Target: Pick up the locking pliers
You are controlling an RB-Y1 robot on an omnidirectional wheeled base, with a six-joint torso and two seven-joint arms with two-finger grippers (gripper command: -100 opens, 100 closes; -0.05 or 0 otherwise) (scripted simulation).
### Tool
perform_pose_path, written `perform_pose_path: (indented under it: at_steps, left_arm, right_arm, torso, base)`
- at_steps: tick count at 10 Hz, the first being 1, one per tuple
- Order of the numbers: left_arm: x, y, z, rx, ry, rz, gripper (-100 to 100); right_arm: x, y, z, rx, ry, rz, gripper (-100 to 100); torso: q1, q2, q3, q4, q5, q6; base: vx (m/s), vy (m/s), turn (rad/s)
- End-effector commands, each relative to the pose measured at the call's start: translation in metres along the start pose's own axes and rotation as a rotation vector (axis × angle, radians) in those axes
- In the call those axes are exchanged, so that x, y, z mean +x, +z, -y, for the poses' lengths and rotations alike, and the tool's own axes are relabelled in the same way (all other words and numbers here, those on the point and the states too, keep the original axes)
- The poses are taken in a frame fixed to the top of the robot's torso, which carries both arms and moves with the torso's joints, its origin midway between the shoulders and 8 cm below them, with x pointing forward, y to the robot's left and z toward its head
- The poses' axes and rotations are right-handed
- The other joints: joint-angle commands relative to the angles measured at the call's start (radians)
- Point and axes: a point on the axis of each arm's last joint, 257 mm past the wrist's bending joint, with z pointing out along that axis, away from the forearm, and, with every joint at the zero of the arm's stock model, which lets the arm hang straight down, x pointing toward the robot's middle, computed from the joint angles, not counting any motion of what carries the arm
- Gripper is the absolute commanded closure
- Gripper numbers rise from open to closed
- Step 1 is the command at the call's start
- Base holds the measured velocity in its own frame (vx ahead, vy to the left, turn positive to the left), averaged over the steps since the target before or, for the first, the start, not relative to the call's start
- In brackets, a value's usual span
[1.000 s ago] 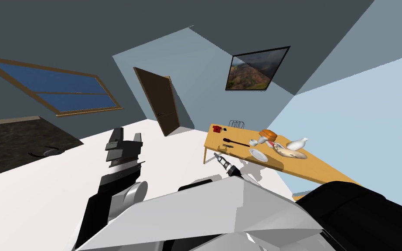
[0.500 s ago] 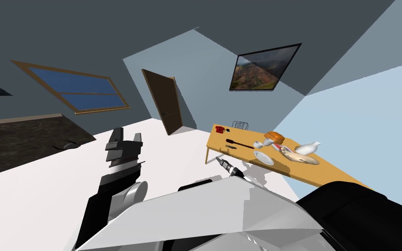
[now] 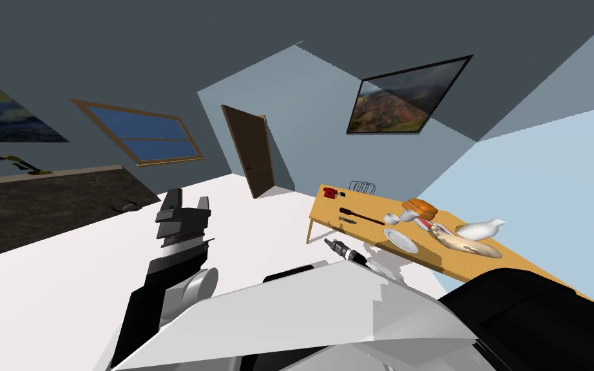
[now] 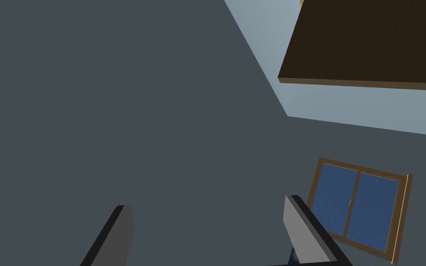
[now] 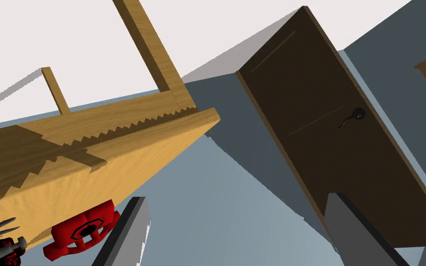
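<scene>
On the white floor (image 3: 64, 283), ahead and to my right: a long wooden table (image 3: 325, 210), one short end toward a dark brown door (image 3: 255, 160). The right wrist view takes the table (image 5: 115, 152) from low by the corner nearest that door. A leg and the edge band show, with the door (image 5: 346, 129) beyond.

The left arm stands upright before my chest, well apart from the table. The left gripper (image 3: 187, 202) points up, its fingers (image 4: 122, 233) parted, nothing between them.

The right gripper (image 3: 328, 242) hangs over the floor, just off the long edge that faces me, near the door-end corner and clear of the table. Its fingers (image 5: 131, 231) are spread wide and empty.

On the table's far half: a white jug (image 3: 479, 229), an orange loaf-like lump (image 3: 421, 207), and a white plate (image 3: 402, 240) by the long edge facing me. A wire rack (image 3: 361, 187) sits at the opposite long edge. A red blocky thing (image 3: 330, 192) sits at the door-end corner. The right wrist view shows the red blocky thing (image 5: 80, 231) past one finger; the gap cannot be told.

A long dark tool (image 3: 361, 216) lies slantwise on the door-end half. The locking pliers (image 3: 347, 220) are small, dark and flat on the table. They lie just beside that tool, between it and the long edge facing me. They are near the right gripper but apart from it. Their finer detail is too small to read.
</scene>
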Motion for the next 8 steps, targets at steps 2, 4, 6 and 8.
perform_pose_path:
  at_steps: [2, 4, 6, 8]
  left_arm:
    - [0.000, 0.000, 0.000, 0.000, 0.000, 0.000, 0]
    - [0.000, 0.000, 0.000, 0.000, 0.000, 0.000, 0]
    - [0.000, 0.000, 0.000, 0.000, 0.000, 0.000, 0]
    - [0.000, 0.000, 0.000, 0.000, 0.000, 0.000, 0]
  right_arm:
    - [0.018, -0.014, 0.048, 0.086, -0.127, -0.081, -100]
    - [0.020, -0.016, 0.052, 0.095, -0.126, -0.087, -100]
    - [0.028, -0.027, 0.081, 0.144, -0.211, -0.138, -100]
    - [0.032, -0.037, 0.107, 0.187, -0.295, -0.188, -100]
  torso:
    - [0.000, 0.000, 0.000, 0.000, 0.000, 0.000]
    - [-0.001, -0.001, 0.000, 0.000, 0.000, 0.000]
    - [-0.001, 0.000, 0.000, 0.000, 0.000, 0.000]
    - [-0.001, -0.001, -0.001, 0.000, 0.000, 0.000]
  base:
    - [0.025, 0.018, 0.125]
    - [0.022, 0.006, 0.036]
    - [0.026, 0.005, 0.112]
    - [0.040, 0.006, 0.108]
